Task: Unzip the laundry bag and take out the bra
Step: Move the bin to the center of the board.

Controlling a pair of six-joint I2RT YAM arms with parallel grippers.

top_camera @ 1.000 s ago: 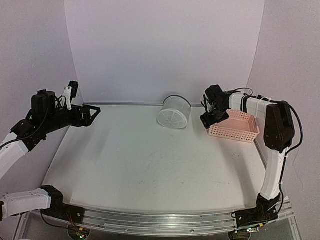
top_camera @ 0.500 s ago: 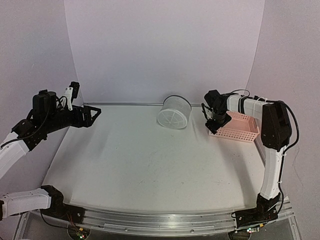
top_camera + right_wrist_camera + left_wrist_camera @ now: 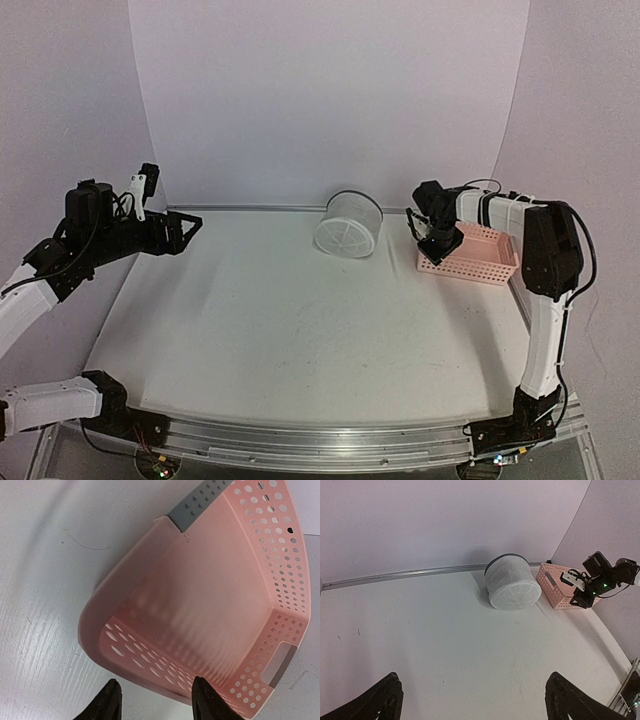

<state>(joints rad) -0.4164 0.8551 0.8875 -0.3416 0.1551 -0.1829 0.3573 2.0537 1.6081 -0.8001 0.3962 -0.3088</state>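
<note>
White table (image 3: 300,330), laundry bag (image 3: 348,226) near back edge, basket (image 3: 478,264) at right

Right gripper (image 3: 438,244) is noted as shifted rightward over the last second, from just off the left end of the pink basket (image 3: 482,264) to above its near-left corner. The right upper arm (image 3: 546,250) is seen leaned slightly further left. The basket's wall is now bracketed by the spread fingers (image 3: 107,702)

White links (image 3: 545,330), black joints (image 3: 552,250), apparently cabled.
</note>
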